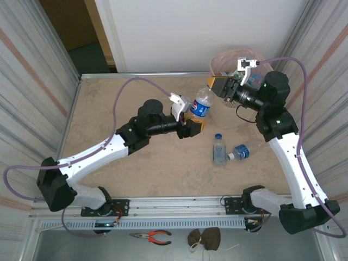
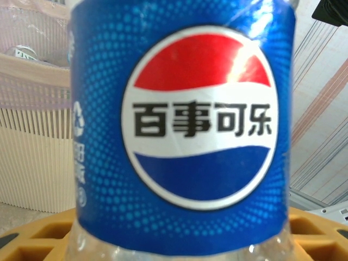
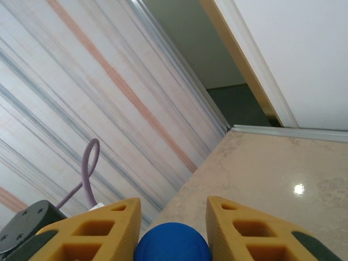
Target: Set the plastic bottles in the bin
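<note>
A Pepsi bottle (image 1: 202, 106) hung above the table (image 1: 119, 98), just short of the bin (image 1: 235, 61), with both arms on it at once. The left claw (image 1: 194, 124) pinched its lower body, and the blue label (image 2: 185, 125) filled that arm's wrist view, with the yellow fingers (image 2: 318, 234) at the bottom edge. The right claw (image 1: 213, 87) had reached in from the bin side. In its own wrist view the blue cap (image 3: 172, 243) sat between the fingers (image 3: 109, 231), which looked pressed to either side of it, so the claw seemed to be pinching the cap.

The bin stood at the far right of the table, its pink liner (image 2: 32, 32) folded over ribbed beige sides (image 2: 32, 163). What it held was mostly hidden. Something pale showed through the liner in the left wrist view, too blurred to name.

By the look of things the job was well along but unfinished. The Pepsi bottle was in hand and not yet over the rim. A clear bottle (image 1: 218, 149) and a blue-labelled bottle (image 1: 240, 151) lay close together on the table near the right arm, waiting their turn.
</note>
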